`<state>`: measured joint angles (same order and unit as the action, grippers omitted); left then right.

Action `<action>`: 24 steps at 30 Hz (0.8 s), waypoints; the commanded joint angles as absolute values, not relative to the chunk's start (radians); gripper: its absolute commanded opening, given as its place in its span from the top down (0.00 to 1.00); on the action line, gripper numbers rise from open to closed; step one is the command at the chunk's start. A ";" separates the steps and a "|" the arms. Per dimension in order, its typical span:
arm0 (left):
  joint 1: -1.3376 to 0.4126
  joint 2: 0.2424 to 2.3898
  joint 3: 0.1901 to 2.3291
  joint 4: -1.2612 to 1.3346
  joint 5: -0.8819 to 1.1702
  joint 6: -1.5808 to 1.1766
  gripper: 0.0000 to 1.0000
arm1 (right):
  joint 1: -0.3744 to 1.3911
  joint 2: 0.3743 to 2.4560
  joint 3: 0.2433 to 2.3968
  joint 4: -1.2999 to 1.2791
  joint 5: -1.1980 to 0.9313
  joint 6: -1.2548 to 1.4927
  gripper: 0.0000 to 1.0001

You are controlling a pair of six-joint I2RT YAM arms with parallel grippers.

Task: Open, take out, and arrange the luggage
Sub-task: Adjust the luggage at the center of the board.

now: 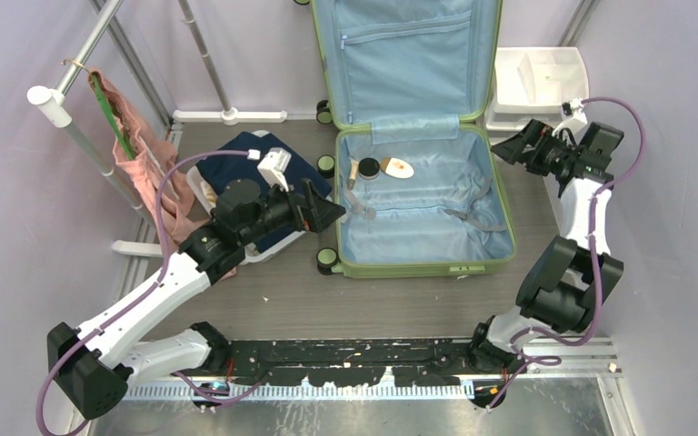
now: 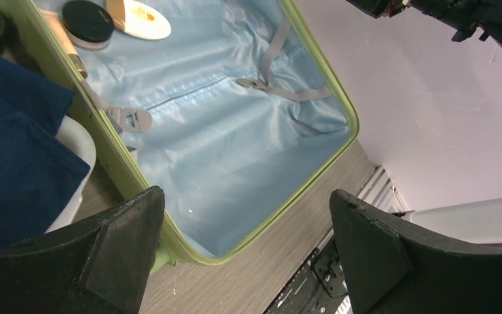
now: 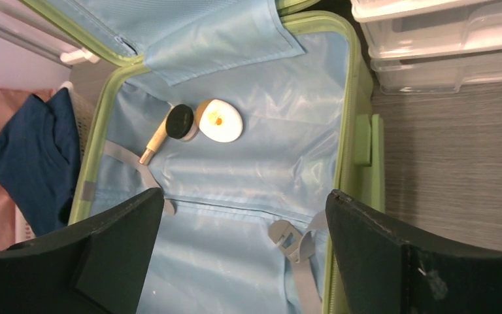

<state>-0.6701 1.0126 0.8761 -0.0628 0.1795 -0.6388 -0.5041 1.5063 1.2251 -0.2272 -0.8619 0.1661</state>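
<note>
the suitcase [image 1: 427, 209] lies open on the counter [image 1: 327, 300], lid upright at the rear. left gripper [image 1: 334, 212], spread wide, is just beside its left rim; right gripper [image 1: 502, 148], spread wide, near its right rear corner.

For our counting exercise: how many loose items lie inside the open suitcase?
3, together in the luggage, far left of its flat half: a cream tube, a black-lidded jar, a white oval object. Nothing seems hidden.

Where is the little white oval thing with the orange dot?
Seen from above, the white oval case lies inside the open suitcase, far left by the hinge, right beside a black-lidded jar.
</note>
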 commanded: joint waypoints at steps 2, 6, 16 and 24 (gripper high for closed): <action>-0.664 1.025 1.024 -0.100 0.077 -0.626 0.04 | -0.503 1.575 1.412 -0.396 -0.857 0.074 0.00; -0.663 1.017 1.058 -0.108 0.013 -0.628 0.04 | -0.495 1.565 1.371 -0.173 -0.791 0.305 0.00; -0.664 0.995 1.006 -0.056 -0.133 -0.629 0.08 | -0.474 1.531 1.179 0.167 -0.517 0.533 0.00; -0.662 1.070 1.024 -0.073 -0.212 -0.544 0.12 | -0.459 1.573 1.141 0.318 -0.478 0.634 0.13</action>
